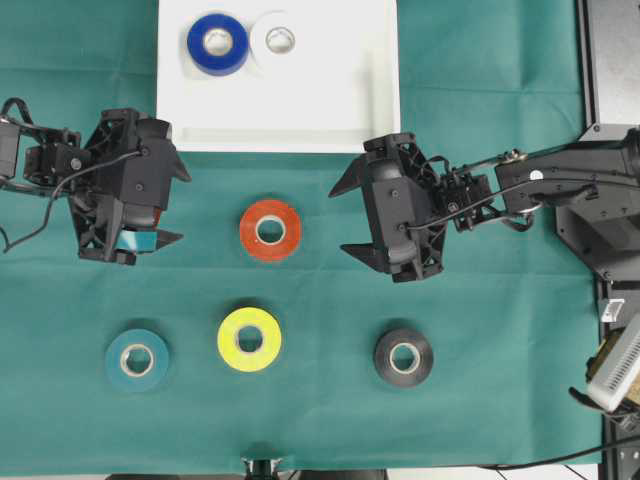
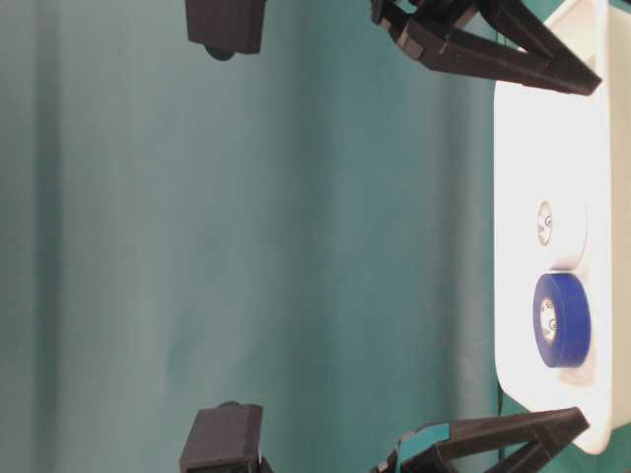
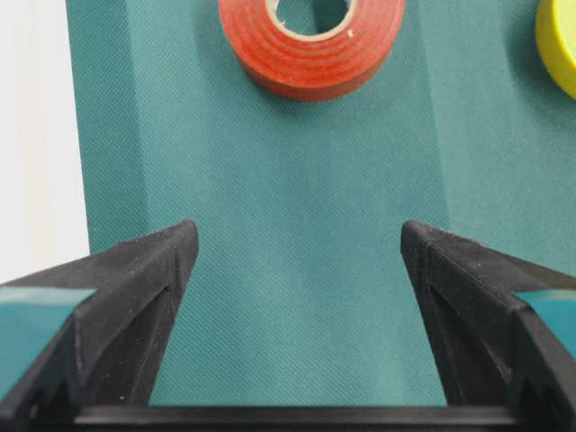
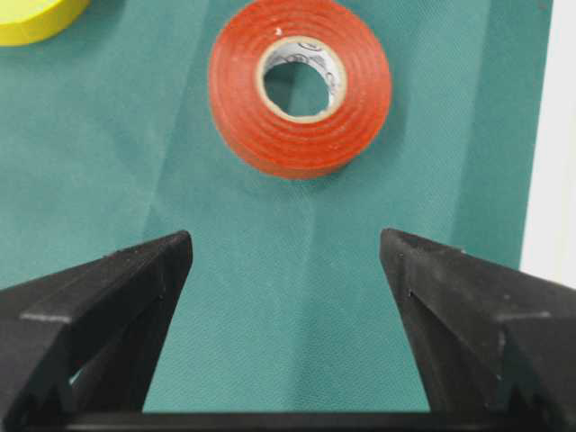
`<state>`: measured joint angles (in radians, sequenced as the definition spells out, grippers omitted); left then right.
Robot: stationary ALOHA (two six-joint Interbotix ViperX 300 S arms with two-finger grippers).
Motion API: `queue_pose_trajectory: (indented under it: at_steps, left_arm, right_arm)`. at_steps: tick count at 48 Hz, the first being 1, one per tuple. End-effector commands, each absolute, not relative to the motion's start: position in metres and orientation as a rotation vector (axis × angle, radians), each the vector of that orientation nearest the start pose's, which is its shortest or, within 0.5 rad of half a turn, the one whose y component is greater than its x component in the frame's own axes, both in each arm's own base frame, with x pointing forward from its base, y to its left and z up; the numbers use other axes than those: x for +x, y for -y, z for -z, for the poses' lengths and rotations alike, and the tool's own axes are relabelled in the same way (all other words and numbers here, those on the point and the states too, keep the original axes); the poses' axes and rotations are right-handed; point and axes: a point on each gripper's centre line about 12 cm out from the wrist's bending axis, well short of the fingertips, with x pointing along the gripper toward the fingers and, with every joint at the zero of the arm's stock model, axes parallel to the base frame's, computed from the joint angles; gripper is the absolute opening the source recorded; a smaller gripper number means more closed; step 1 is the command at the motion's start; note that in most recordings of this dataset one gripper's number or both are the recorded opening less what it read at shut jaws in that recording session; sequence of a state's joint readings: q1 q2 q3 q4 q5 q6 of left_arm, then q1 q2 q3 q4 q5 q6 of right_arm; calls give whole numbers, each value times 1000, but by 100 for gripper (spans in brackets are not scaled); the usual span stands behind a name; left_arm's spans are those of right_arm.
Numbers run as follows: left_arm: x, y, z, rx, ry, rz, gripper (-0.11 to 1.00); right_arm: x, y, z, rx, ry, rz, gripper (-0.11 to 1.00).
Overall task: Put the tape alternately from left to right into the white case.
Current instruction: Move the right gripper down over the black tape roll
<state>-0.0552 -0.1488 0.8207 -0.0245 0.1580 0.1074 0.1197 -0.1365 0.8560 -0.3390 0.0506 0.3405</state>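
Both black grippers, left [image 1: 180, 205] and right [image 1: 345, 218], gape wide and empty, flanking the red-orange tape ring [image 1: 270, 230] on the green cloth [image 1: 480, 120]; blue [image 1: 218, 43] and white [image 1: 280, 40] rolls lie in the shallow white plastic case [image 1: 300, 110].

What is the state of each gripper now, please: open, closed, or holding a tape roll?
Left gripper: open, holding nothing.
Right gripper: open, holding nothing.

Bare cloth [image 1: 320, 225] separates red-orange roll [image 1: 270, 230] from both arms.
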Motion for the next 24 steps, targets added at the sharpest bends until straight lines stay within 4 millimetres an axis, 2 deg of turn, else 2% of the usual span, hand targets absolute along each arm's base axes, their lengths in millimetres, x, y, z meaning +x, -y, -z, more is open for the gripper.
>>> queue_pose_trajectory:
  at_steps: [1,13,24]
  left_arm:
    - [331,20,-165,98,-801,92,100]
    - [331,20,-165,100,-802,93,100]
    - [331,20,-165,100,-798,93,100]
  right_arm:
    - [329,-43,-159,-49,-739,-113,83]
    - [325,-63,-158,-66,-741,-169,83]
    - [317,-91,-157,-98,-742,-254,83]
